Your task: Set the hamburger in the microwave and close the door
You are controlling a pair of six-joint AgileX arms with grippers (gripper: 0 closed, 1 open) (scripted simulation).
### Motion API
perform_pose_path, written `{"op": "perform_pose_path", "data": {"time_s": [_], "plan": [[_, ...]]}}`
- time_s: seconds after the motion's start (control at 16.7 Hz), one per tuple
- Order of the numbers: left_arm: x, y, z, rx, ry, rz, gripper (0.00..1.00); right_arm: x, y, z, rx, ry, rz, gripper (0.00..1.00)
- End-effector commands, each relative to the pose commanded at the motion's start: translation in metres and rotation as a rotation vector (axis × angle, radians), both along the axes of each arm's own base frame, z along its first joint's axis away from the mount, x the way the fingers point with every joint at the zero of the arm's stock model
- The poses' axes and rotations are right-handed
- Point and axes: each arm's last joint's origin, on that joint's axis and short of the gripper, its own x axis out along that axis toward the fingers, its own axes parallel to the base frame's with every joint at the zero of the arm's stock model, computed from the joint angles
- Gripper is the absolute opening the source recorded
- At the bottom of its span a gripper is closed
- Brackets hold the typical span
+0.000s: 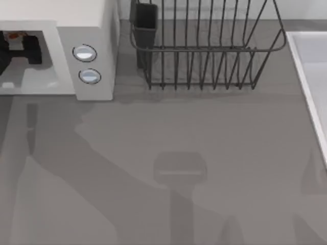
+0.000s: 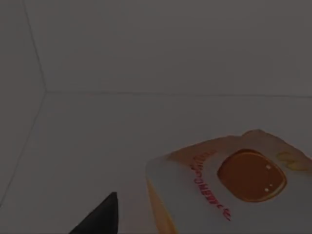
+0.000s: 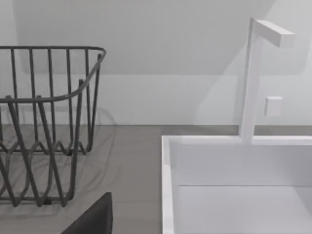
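Spanning the view, grey table (image 1: 204, 153) meets white wall (image 3: 170, 48).

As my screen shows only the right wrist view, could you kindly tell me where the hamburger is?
Observer: The hamburger is inside the microwave, in its grey cavity.
Operator: Thank you. Where is the left gripper?
Observer: The left gripper is reaching into that cavity, close by the hamburger.
Operator: Is the door shut?
Observer: Not yet; in the top view the cavity stands open toward the table.
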Motion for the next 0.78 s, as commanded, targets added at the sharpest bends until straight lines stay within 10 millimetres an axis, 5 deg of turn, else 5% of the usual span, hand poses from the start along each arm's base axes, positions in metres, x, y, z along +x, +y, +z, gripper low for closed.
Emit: {"op": "perform_pose_path", "data": {"time_s": [0.36,0.78], "plan": [[-0.030,0.005,-0.001,0.000,0.004,0.000,1.00,0.000,0.000,0.000,0.000,0.000,0.000,1.00],[-0.123,0.009,-0.002,-0.001,0.008,0.000,1.00,0.000,0.000,0.000,0.000,0.000,0.000,1.00]]}}
